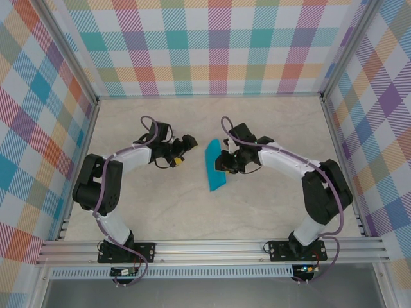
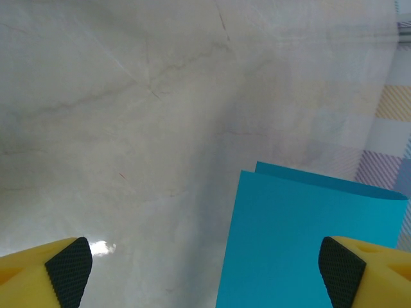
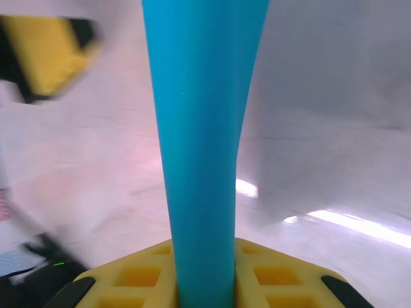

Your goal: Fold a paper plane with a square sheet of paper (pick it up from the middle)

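Mid-fold: my right gripper (image 3: 204, 285) clenches the square sheet of paper (image 1: 215, 168) at the table (image 1: 160, 212) centre, left gripper (image 2: 204, 269) released. Next I'd need a left-side grasp.

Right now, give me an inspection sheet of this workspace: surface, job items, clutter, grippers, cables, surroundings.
Surface: pale marbled tabletop.
Job's things: folded teal paper sheet, two layers showing, mid-table between the arms.
Clutter: nothing seen.
Grippers: left gripper open, facing the sheet's broad side, not touching it; right gripper closed on the sheet, which runs out between its yellow fingers.
Cables: purple cables run along both arms, away from the paper.
Surroundings: plaid walls on three sides; aluminium rail at the near edge.
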`<state>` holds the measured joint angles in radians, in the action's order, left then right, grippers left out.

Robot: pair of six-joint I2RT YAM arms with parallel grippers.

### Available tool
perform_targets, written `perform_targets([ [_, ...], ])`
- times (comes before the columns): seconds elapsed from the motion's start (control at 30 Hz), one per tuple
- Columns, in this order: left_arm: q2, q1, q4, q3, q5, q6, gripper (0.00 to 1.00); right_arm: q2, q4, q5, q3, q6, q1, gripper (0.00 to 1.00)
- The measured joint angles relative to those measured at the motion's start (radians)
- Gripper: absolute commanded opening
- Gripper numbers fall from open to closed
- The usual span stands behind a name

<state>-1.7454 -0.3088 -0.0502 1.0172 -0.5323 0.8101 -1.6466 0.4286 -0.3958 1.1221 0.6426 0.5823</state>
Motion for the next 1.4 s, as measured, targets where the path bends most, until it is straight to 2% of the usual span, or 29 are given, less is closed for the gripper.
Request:
perform_targets([
  [0.13,0.034,0.010,0.119,-0.063,-0.089,0.074,0.94,0.011,-0.188,-0.158,-0.059,0.090,-0.028,0.24],
  [0.27,0.056,0.011,0.288,-0.152,-0.170,0.160,0.95,0.003,-0.304,-0.262,-0.100,0.164,-0.052,0.27],
  [0.37,0.070,0.011,0.397,-0.223,-0.207,0.216,0.91,-0.008,-0.367,-0.321,-0.114,0.209,-0.066,0.28],
  [0.47,0.074,0.011,0.504,-0.272,-0.234,0.272,0.82,-0.021,-0.415,-0.367,-0.122,0.245,-0.079,0.29],
  [0.67,0.074,0.011,0.687,-0.302,-0.257,0.359,0.52,-0.048,-0.468,-0.427,-0.133,0.298,-0.100,0.29],
  [0.8,0.074,0.010,0.789,-0.307,-0.261,0.400,0.39,-0.064,-0.486,-0.446,-0.137,0.318,-0.107,0.29],
  [0.97,0.070,0.004,0.840,-0.315,-0.261,0.424,0.25,-0.078,-0.507,-0.456,-0.152,0.343,-0.111,0.30],
  [1.03,0.068,0.001,0.845,-0.315,-0.260,0.427,0.17,-0.081,-0.509,-0.458,-0.156,0.345,-0.111,0.34],
  [1.17,0.064,-0.016,0.811,-0.307,-0.257,0.394,0.05,-0.081,-0.465,-0.445,-0.156,0.317,-0.112,0.52],
  [1.23,0.057,-0.030,0.762,-0.286,-0.256,0.362,0.03,-0.081,-0.393,-0.415,-0.148,0.261,-0.113,0.62],
  [1.4,0.049,-0.068,0.607,-0.205,-0.233,0.260,0.02,-0.072,-0.201,-0.286,-0.110,0.118,-0.113,0.77],
])
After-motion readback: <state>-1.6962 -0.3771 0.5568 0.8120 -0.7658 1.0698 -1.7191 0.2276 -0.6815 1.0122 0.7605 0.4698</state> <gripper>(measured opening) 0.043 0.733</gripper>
